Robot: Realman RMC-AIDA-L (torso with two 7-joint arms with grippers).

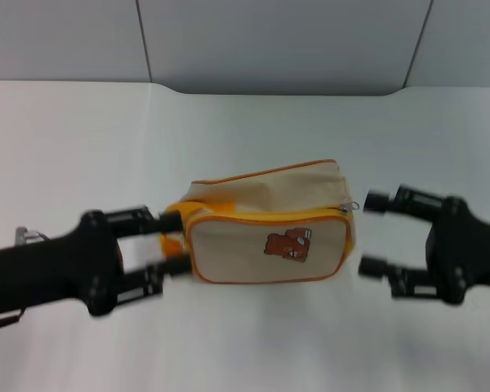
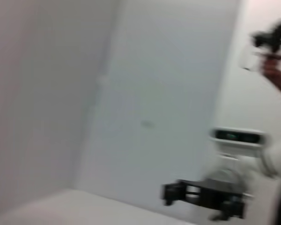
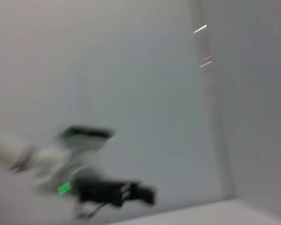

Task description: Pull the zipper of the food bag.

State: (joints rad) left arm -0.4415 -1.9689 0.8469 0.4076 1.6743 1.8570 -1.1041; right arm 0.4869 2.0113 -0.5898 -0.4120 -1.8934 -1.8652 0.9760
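The food bag [image 1: 265, 233] is a beige pouch with orange piping and a brown bear patch [image 1: 287, 245]. It lies in the middle of the white table in the head view. The yellow-orange zipper [image 1: 261, 216] runs along its top edge. The small silver pull tab [image 1: 354, 206] sits at the bag's right top corner. My left gripper [image 1: 173, 242] is open at the bag's left end, with one finger on either side of the orange loop handle [image 1: 172, 242]. My right gripper [image 1: 373, 234] is open just right of the bag, its upper finger close to the pull tab. The bag is out of view in both wrist views.
The white table [image 1: 245, 343] runs back to a grey wall [image 1: 269, 41]. The left wrist view shows the other arm's gripper [image 2: 201, 196] far off and a person's hand [image 2: 276, 72] holding a device. The right wrist view shows the other arm [image 3: 114, 192] against the wall.
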